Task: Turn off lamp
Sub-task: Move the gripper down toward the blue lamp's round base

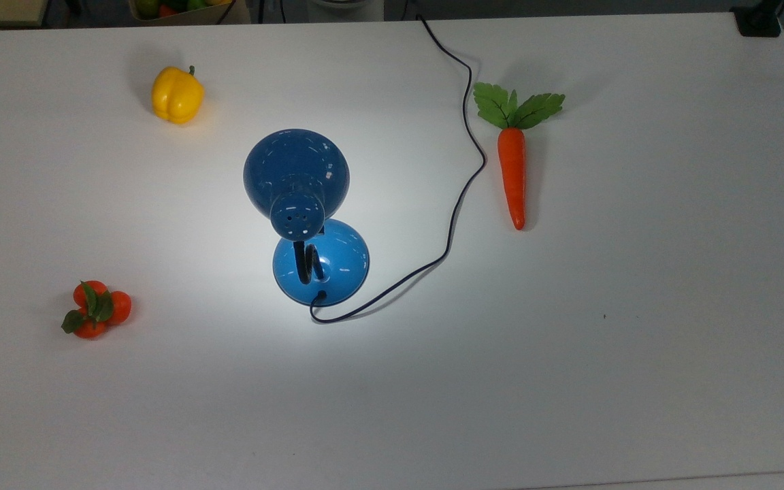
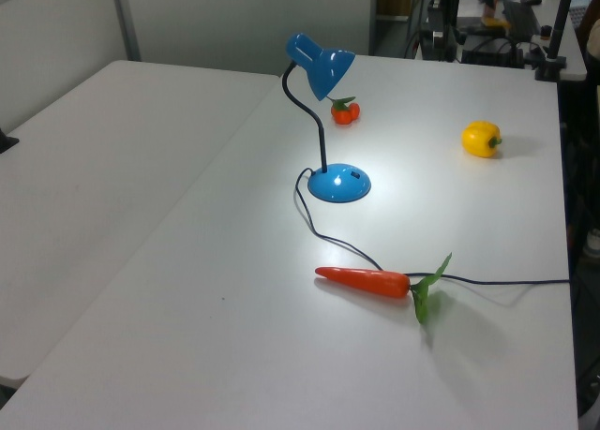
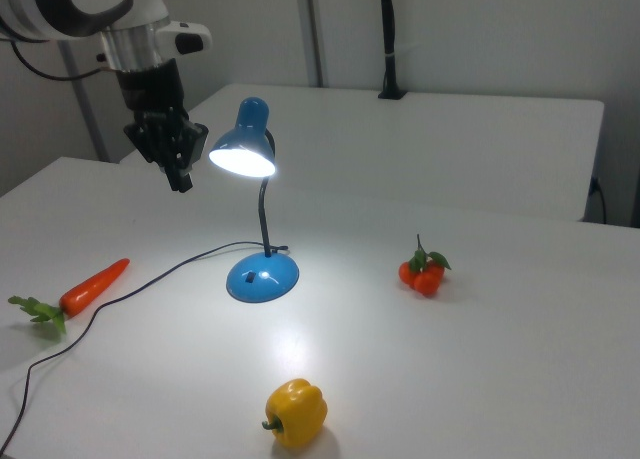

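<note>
While the lamp (image 1: 307, 218) glows, casting a bright pool on the white surface (image 1: 637, 340), several toy foods lie spread around it, none touching it. A yellow pepper (image 1: 177, 94) sits toward the top view's upper left, a cluster of small tomatoes (image 1: 94, 309) toward the top view's lower left, and a carrot (image 1: 513, 160) with green leaves lies at the top view's right, its tip pointing down in the top view. The lamp's thin dark cord (image 1: 456, 204) leaves the base, loops, and winds between the lamp and the carrot to the surface's far edge.

The lamp stands near the middle of the surface on its round blue base (image 3: 262, 276). Its black gooseneck (image 2: 315, 121) rises upright, then curves over, so the shade (image 3: 243, 144) tilts downward; in the top view the shade lies just above the base, its open mouth toward the pepper's side.

In the right view, the gripper (image 3: 180, 174) hangs in the air just to the right view's left of the lit shade, apart from it, pointing downward. Whether the jaws are released or clenched cannot be told. Nothing lies between them and the shade.
</note>
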Tool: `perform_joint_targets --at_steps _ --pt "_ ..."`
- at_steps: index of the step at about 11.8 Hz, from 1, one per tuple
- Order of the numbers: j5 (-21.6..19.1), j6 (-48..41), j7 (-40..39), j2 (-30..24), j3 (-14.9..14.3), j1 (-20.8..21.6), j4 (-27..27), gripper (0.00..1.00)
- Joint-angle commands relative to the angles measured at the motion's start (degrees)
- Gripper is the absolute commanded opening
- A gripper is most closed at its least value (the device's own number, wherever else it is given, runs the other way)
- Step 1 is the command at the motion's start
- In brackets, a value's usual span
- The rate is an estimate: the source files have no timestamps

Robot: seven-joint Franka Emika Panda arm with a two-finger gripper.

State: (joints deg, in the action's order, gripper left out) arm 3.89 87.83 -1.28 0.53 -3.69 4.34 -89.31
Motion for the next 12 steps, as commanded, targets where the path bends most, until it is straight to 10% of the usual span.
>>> perform_joint_targets --at_steps 1,6,12 --pt "-0.8 0.7 -0.4 0.8 -0.2 0.3 0.5 0.0" --pt "-0.2 2.3 -2.8 2.0 -0.3 0.1 -0.9 0.0" --pt "-0.6 25.9 -1.4 2.2 0.3 0.8 -18.1 0.0"
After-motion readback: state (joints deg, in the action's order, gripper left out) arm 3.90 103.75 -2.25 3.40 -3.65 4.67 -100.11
